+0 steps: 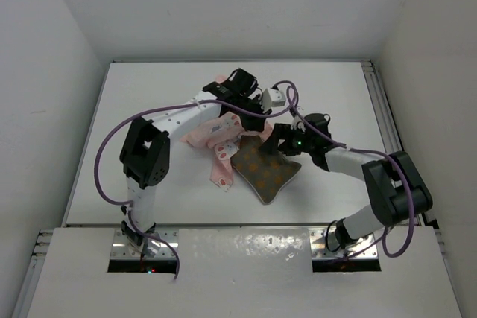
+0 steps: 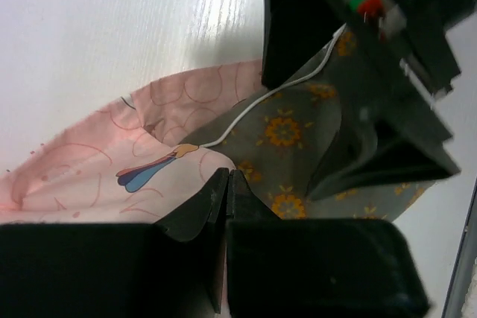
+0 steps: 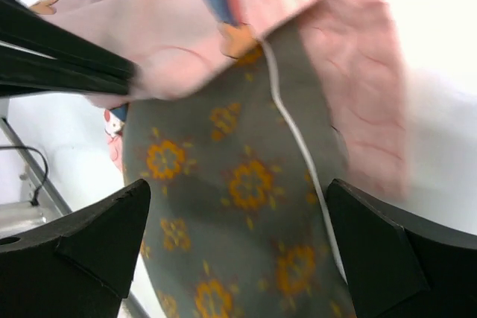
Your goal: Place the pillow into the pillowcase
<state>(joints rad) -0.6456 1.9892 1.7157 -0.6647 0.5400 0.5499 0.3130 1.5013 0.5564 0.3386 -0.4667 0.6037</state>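
Note:
The pillow (image 1: pixel 266 170), olive-brown with orange dots and pale piping, lies mid-table with its far end under the mouth of the pink pillowcase (image 1: pixel 215 136). My left gripper (image 1: pixel 251 121) is shut on the pillowcase's edge and holds it up over the pillow's end; in the left wrist view its gripper (image 2: pixel 226 177) pinches pink pillowcase fabric (image 2: pixel 112 161) beside the pillow (image 2: pixel 298 135). My right gripper (image 1: pixel 279 139) is open. In the right wrist view its gripper (image 3: pixel 238 210) straddles the pillow (image 3: pixel 231 206), with the pillowcase (image 3: pixel 186 27) just ahead.
A white table (image 1: pixel 149 109) with grey walls on three sides and a metal rail (image 1: pixel 380 102) along the right edge. Purple cables loop off both arms. The two grippers are very close together over the pillow's far end.

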